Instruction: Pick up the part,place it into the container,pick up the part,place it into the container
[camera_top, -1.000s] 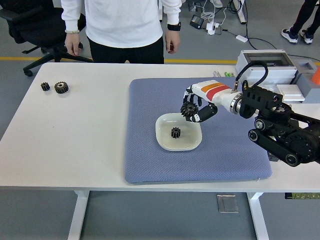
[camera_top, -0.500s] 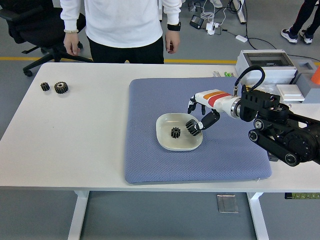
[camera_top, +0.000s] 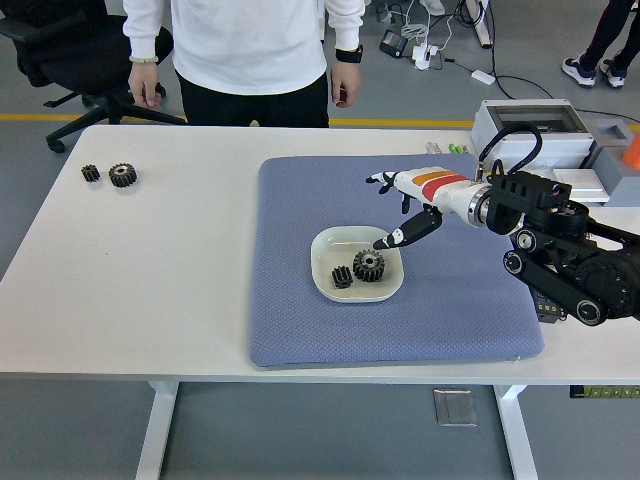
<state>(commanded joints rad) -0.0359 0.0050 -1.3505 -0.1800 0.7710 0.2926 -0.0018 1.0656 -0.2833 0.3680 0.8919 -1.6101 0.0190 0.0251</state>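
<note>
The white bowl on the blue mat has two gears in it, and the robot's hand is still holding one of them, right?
Not quite. The white bowl on the blue mat does hold two gears, but the right hand holds neither. The head view shows its fingers spread open above the bowl, with both gears lying loose inside.

- Bowl: glossy, smooth, off-white, like ceramic or plastic.
- Two gears in the bowl: dark, dull metal, toothed.
- Mat under the bowl: blue-grey cloth, finely textured, matt.
- Table under the mat: smooth, matt white.
</note>
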